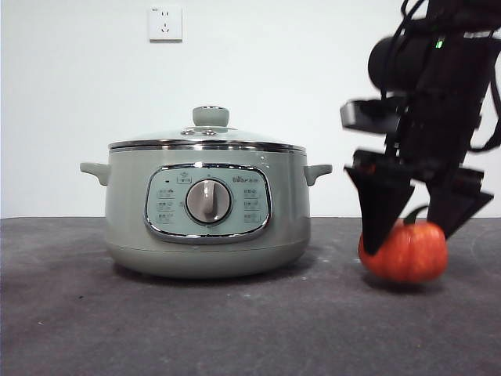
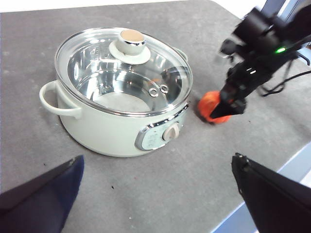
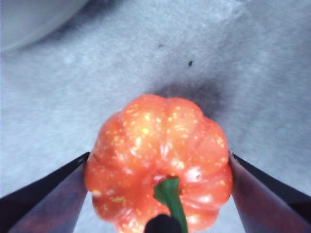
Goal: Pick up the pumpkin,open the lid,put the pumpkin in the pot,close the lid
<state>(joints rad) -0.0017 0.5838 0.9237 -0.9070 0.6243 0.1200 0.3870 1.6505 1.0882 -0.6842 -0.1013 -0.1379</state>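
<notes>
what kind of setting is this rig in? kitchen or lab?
Likely a lab test bench, not a kitchen: bare white wall with one socket, a dark grey mat-covered table, and only a pot and toy pumpkin as props.

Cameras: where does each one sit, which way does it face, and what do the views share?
Front: low at table height, level across at the pot; an end effector comes from above around the pumpkin.
Left wrist: high, looking down on the lid; own jaws at bottom, apart.
Right wrist: straight down on the pumpkin between its own jaws.
All three share the pumpkin; front and left wrist share the pot.
</notes>
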